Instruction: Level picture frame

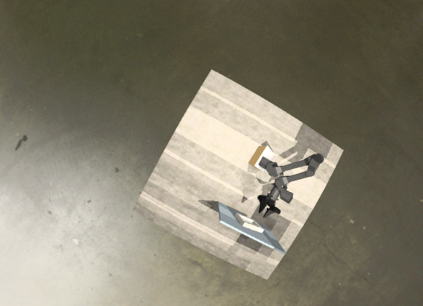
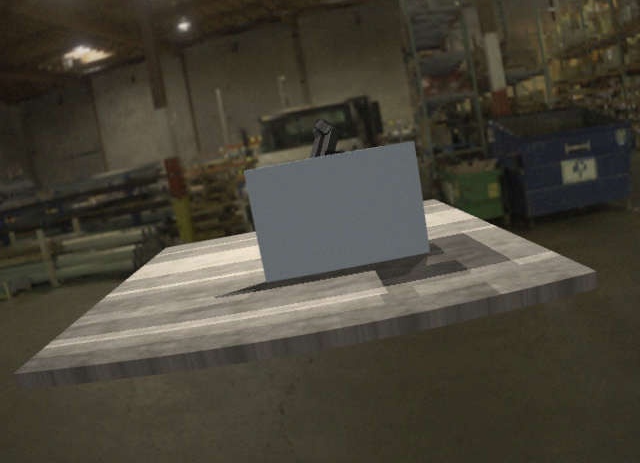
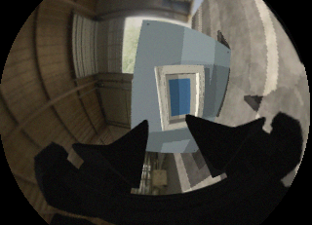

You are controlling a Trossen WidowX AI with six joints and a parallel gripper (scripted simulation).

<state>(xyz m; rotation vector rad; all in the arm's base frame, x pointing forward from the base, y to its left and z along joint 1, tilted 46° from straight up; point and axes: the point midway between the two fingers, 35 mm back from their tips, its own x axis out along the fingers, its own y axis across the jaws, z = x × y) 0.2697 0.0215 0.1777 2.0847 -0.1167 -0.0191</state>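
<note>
The picture frame [image 1: 254,227] [image 3: 163,98], cream with a blue picture, hangs on the grey-blue wall panel [image 1: 226,215] [image 3: 158,45]. World up points left in the wrist view. There the frame looks slightly tilted against the panel, its end at the image top nearer the panel's top edge. My gripper [image 1: 262,214] [image 3: 167,120] is open, with nothing between its fingers. It stands in front of the panel, short of the frame, and its fingertips overlap the frame's near end in the wrist view. The screw and notched strip are hidden.
The panel's plain back [image 2: 336,210] hides the frame and most of the arm in the exterior view. The wooden table top [image 1: 191,142] [image 2: 206,318] carries shadows. A white and brown block [image 1: 258,154] stands at the arm's base.
</note>
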